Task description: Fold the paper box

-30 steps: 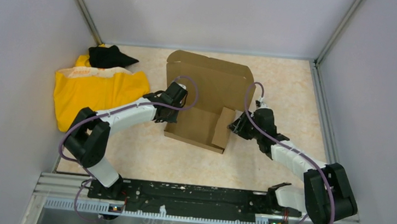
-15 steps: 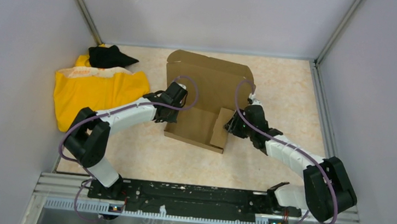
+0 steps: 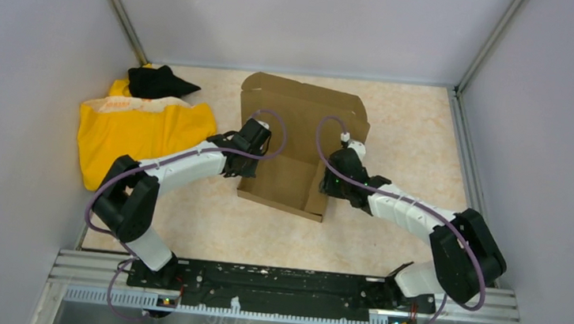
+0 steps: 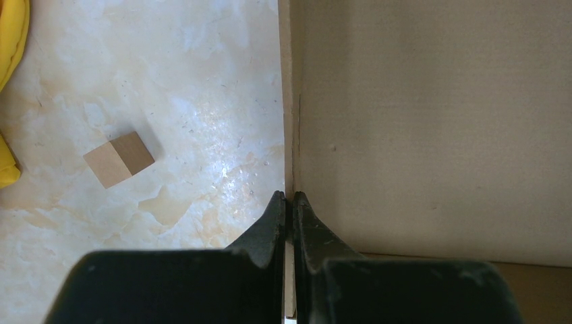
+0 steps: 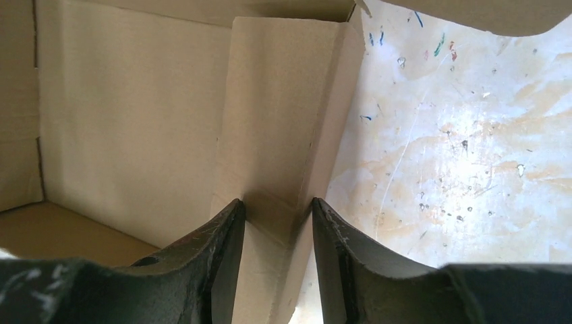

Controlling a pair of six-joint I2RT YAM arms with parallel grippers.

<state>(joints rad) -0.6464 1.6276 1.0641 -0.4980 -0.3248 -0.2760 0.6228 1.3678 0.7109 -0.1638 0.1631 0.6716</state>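
Observation:
The paper box (image 3: 304, 120) is brown cardboard lying mid-table, its lid panel raised at the back and a shallow tray in front. My left gripper (image 3: 251, 161) is shut on the tray's left side wall; in the left wrist view its jaws (image 4: 289, 197) pinch the thin wall edge (image 4: 289, 101). My right gripper (image 3: 328, 183) is at the tray's right side. In the right wrist view its part-open jaws (image 5: 278, 206) straddle the doubled-over right side flap (image 5: 283, 115), which slopes inward between them.
A yellow cloth (image 3: 140, 132) with a black cloth (image 3: 157, 80) on it lies at the far left. A tiny cardboard scrap (image 4: 119, 158) lies on the table left of the box. Grey walls enclose the table on three sides.
My right gripper has moved left; the right side flap still slopes inward over the tray. The left arm has not moved.

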